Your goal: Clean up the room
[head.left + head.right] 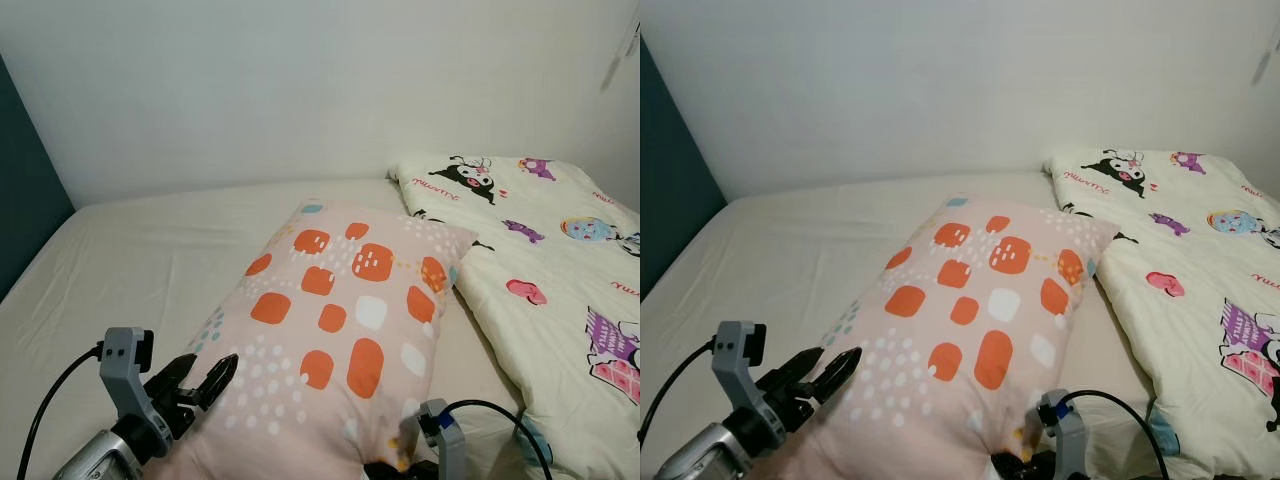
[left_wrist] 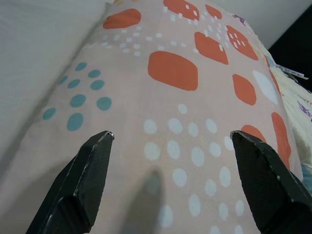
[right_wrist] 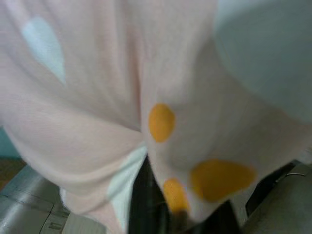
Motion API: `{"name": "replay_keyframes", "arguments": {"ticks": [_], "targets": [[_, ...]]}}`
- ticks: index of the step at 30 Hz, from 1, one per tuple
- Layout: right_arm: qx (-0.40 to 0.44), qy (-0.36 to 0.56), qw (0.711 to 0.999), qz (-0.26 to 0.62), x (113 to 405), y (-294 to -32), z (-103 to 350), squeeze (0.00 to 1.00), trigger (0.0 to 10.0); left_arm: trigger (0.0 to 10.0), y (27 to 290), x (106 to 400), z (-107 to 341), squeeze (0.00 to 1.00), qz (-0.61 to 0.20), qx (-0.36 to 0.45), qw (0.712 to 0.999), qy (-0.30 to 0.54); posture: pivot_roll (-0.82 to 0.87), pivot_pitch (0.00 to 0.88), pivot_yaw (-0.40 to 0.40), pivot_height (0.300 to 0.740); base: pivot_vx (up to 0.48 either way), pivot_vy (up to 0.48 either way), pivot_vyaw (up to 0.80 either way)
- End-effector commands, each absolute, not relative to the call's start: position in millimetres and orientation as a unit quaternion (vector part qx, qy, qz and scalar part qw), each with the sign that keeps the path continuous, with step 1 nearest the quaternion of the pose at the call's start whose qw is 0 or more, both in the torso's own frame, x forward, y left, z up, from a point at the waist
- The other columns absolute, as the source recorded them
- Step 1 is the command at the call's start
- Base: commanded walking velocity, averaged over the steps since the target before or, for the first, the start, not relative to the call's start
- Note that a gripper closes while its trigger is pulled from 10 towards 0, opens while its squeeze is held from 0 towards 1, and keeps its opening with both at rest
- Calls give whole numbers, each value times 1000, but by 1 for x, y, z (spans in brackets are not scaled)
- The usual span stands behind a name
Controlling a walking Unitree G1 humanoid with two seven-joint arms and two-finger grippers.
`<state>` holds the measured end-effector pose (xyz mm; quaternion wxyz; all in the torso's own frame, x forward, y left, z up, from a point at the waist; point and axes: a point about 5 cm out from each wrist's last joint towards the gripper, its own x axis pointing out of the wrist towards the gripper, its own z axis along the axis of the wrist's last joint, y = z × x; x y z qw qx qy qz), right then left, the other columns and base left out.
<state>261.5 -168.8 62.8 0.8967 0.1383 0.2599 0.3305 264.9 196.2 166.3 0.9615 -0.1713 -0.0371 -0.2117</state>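
We see a plain white painted wall (image 1: 300, 90) running behind the bed, evenly lit, no hard shadows. A dark teal panel (image 1: 25, 200) stands along the bed's left edge. The bed is covered by a cream fitted sheet (image 1: 150, 260), smooth, reaching the wall at its far edge. At the top right corner a thin pale cord (image 1: 622, 50) hangs against the wall.

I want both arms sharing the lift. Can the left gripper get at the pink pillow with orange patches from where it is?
Probably yes. The left gripper is open at the pink pillow with orange patches, fingers over its dotted top by the left side, nothing between. The right gripper already pinches the near edge.
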Motion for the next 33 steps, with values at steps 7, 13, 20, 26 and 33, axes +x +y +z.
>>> {"name": "replay_keyframes", "arguments": {"ticks": [7,13,20,26,33], "targets": [[95,298,883,351,255,-184,65,0,0,10000,200,263,162,0,-205,-174,963,-31,-62,218,14,576,0,0,0],[21,253,952,173,284,-261,99,0,0,10000,198,263,161,0,-207,-179,961,-29,-73,214,18,576,0,0,0],[9,215,974,76,291,-294,115,0,0,10000,196,264,162,0,-209,-181,961,-31,-72,216,20,576,0,0,0],[16,186,982,34,297,-305,126,0,0,10000,199,265,163,0,-206,-181,961,-32,-67,220,20,576,0,0,0],[-5,213,973,93,294,-283,113,0,10000,10000,193,268,160,0,-214,-176,961,-22,-67,220,14,576,0,0,0]]}}
